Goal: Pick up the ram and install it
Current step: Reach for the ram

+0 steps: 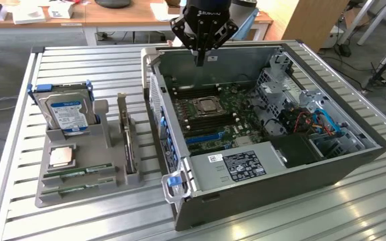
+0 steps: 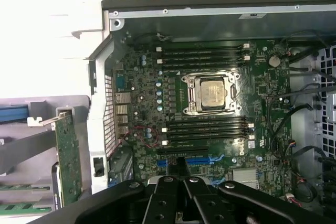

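Claw (image 1: 198, 60) hangs over the far side of the open PC case (image 1: 354, 165), touching nothing. Its black fingers (image 2: 160, 198) are drawn right together into one narrow tip pointing down. Nothing seems to sit btwn them, though the angle is poor.

Below the claw in the wrist view lies the green mobo (image 2: 262, 93), thick w/ small parts, and a square silver CPU (image 2: 212, 92) in a metal-framed socket. Long dark memory slots (image 2: 202, 56) w/ white end clips run on both sides of the socket.

The ram (image 1: 79, 173) is well apart from the claw. It's a thin flat green stick lying in a groove at the near end of the grey tray (image 1: 45, 198), at the exterior view's left. A second stick (image 1: 78, 190) lies just beside it, parallel.

Also on the tray:
- an HDD (image 1: 69, 113), metal-bodied w/ a blue-white label, propped upright at the far end
- a loose square silver chip (image 1: 62, 156), lying flat
- an expansion card (image 1: 127, 140), standing on edge nearest the case

Case walls are dark grey sheet metal. A PSU (image 1: 243, 163), silver w/ a black label, sits at the near edge. The desk (image 1: 313, 221) is ribbed shiny metal slats.
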Controlling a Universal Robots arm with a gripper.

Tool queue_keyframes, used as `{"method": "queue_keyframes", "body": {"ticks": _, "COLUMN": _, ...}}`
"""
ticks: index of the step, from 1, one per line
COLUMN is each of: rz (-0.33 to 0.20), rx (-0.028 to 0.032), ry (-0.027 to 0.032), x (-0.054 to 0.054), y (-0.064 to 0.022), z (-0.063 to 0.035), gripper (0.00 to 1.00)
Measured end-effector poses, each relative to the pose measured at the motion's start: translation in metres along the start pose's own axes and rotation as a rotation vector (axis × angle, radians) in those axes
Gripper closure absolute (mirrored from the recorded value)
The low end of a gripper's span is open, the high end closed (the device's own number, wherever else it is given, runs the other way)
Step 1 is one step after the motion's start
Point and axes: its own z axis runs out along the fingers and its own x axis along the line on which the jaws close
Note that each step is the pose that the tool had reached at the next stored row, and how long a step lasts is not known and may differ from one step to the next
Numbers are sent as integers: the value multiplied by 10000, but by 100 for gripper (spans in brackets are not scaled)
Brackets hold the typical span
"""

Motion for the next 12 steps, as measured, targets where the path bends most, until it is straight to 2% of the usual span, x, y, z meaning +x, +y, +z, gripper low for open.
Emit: {"method": "queue_keyframes", "body": {"ticks": 12, "rz": 0, "rx": 0, "ry": -1, "x": 148, "y": -11, "z": -3, "gripper": 89}}
